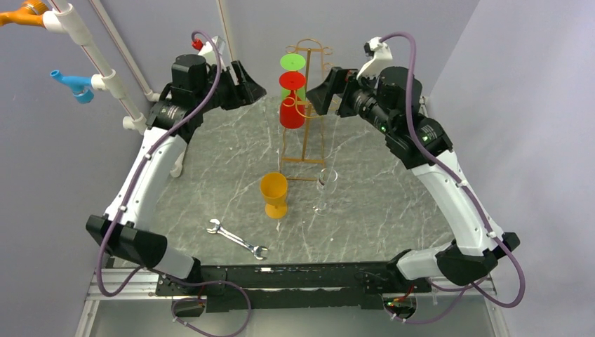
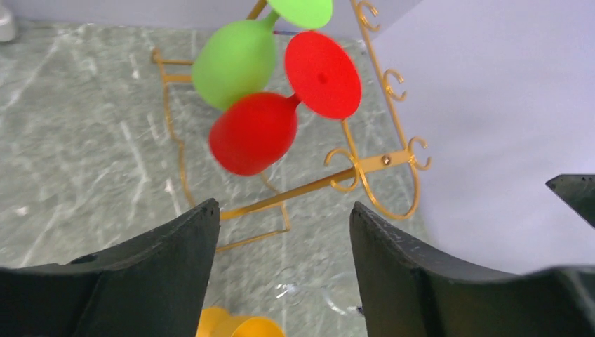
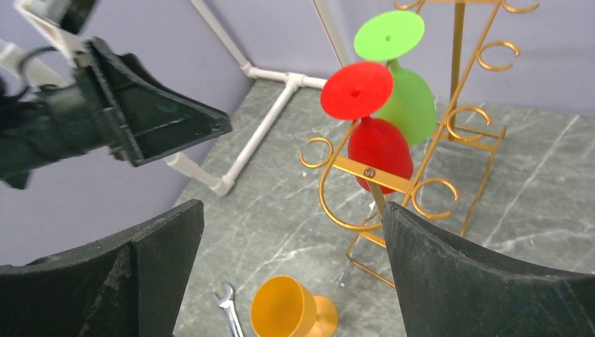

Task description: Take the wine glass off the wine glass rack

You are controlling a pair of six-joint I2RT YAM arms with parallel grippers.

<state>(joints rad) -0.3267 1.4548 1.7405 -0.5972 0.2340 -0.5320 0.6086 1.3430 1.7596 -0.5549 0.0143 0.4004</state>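
Note:
The gold wire wine glass rack [image 1: 303, 156] stands at the back middle of the table. A red wine glass [image 1: 292, 112] hangs upside down on it, with a green wine glass [image 1: 293, 62] hanging just behind. My left gripper [image 1: 256, 90] is open and empty, raised to the left of the rack. My right gripper [image 1: 317, 98] is open and empty, raised close on the rack's right. The left wrist view shows the red glass [image 2: 252, 133], the green glass [image 2: 234, 63] and the rack [image 2: 365, 165] ahead of the open left gripper [image 2: 284, 207]. The right wrist view shows the red glass [image 3: 379, 151], the green glass [image 3: 407, 102] and the rack [image 3: 457, 42] beyond the open right gripper [image 3: 291, 207].
An orange wine glass [image 1: 274, 195] and a clear glass [image 1: 325, 191] stand on the table in front of the rack. A metal wrench [image 1: 237, 239] lies near the front. A white pipe frame [image 1: 105, 70] rises at the back left. Purple walls close in behind and on the right.

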